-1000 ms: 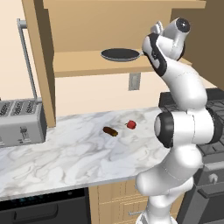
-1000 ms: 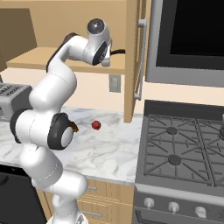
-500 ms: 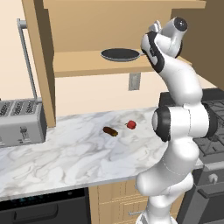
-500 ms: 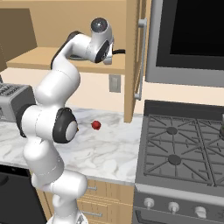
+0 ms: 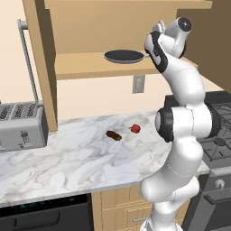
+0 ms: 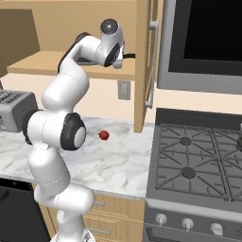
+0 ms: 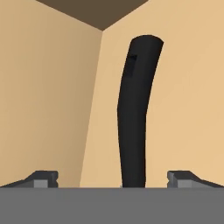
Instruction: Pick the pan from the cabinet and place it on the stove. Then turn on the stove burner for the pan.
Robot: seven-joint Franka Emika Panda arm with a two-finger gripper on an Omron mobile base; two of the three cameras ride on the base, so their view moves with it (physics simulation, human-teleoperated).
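1. The open cabinet point(image 5: 49, 54) holds one item: a single dark pan point(image 5: 123, 56) sitting flat on its wooden shelf point(image 5: 90, 65), toward the shelf's right end, handle pointing right toward the arm.
2. The tool point(image 7: 113, 178) is raised to shelf level at the pan's handle end; its two fingertips point(image 7: 41, 178) stand wide apart, with the black handle point(image 7: 136, 113) running up between them and touching neither.
3. The hand view alone shows that handle close up, a slot near its far end, against the cabinet's tan inner walls.
4. The left base view alone shows the pan's round body and a small brown item point(image 5: 114, 135); both base views show a silver toaster point(image 5: 21, 126) at the bench's left end.
5. The right base view gives more of the stove point(image 6: 198, 160): round burners seen under dark grates, and three knobs point(image 6: 187, 223) along its silver front.
6. That view also shows the cabinet door point(image 6: 144, 61) swung open with one long grey bar handle point(image 6: 152, 64), and a dark microwave front point(image 6: 208, 38) above the stove.
7. One small red item point(image 5: 135, 128) lies on the marble bench point(image 5: 67, 158), just beside the brown one, near the back edge; both base views carry it.
8. One wall outlet point(image 5: 138, 84) sits below the shelf.
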